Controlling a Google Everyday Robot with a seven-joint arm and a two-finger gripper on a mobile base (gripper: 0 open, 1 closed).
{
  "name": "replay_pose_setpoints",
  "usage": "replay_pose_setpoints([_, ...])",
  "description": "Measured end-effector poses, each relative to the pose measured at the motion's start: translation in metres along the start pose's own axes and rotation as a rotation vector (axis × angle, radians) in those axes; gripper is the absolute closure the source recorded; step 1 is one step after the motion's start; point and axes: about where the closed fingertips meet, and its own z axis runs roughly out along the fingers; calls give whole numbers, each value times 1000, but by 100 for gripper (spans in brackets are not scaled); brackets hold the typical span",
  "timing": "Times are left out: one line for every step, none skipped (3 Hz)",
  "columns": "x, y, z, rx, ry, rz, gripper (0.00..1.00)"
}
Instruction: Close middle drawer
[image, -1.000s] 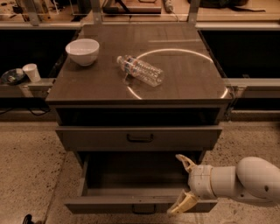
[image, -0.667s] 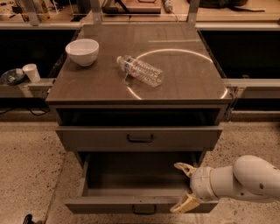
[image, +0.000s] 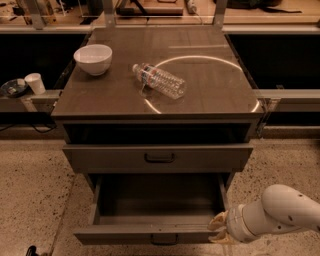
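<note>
Upper left: white cup (image: 35, 82) off the cabinet. White bowl (image: 93, 58) and clear bottle (image: 159, 80), lying on its side, on the tabletop (image: 210, 95). Top drawer (image: 157, 158) slightly out. Middle drawer (image: 145, 234) pulled far out, bottom centre of frame, box open and dark. Gripper (image: 218, 230) at the drawer front's right end, lower right. Fingers (image: 218, 220) apart, one near the front's top edge, the other lower; contact unclear. White arm (image: 280, 212) enters from the right edge, roughly horizontal, pointing left.
</note>
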Motion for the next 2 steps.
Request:
replay_pose_setpoints([45, 6, 35, -14, 85, -56, 96])
replay_pose_setpoints([63, 2, 56, 6, 119, -92, 100])
